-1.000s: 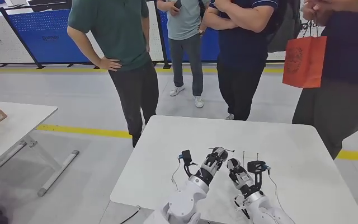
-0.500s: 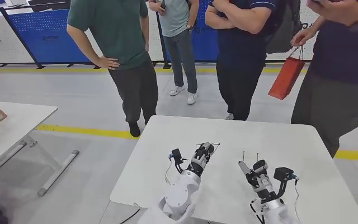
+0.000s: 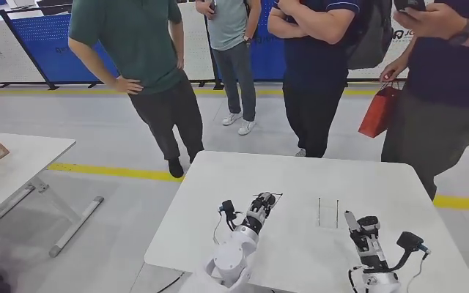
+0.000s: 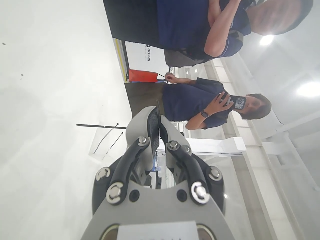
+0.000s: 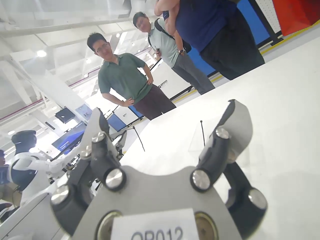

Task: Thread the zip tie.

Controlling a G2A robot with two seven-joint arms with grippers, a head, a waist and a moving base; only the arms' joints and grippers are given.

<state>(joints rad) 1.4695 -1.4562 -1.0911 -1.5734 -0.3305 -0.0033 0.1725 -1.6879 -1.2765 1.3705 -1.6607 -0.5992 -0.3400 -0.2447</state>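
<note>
Left gripper point(image 4: 157, 112): pinched tight on a thin black zip tie point(image 4: 100, 126), whose pointed end sticks out sideways past the fingers.
Right gripper point(image 5: 166, 118): spread wide, high over the white worktop point(image 3: 410, 183).
Standing zip ties point(image 5: 203, 132): two, upright in a clear stand point(image 4: 96, 148), just ahead of the right gripper (well off to the side of the left gripper), touching neither.

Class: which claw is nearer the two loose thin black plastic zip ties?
Right. The open right claw is just beside the two zip ties; the left claw is farther off on their other side.
</note>
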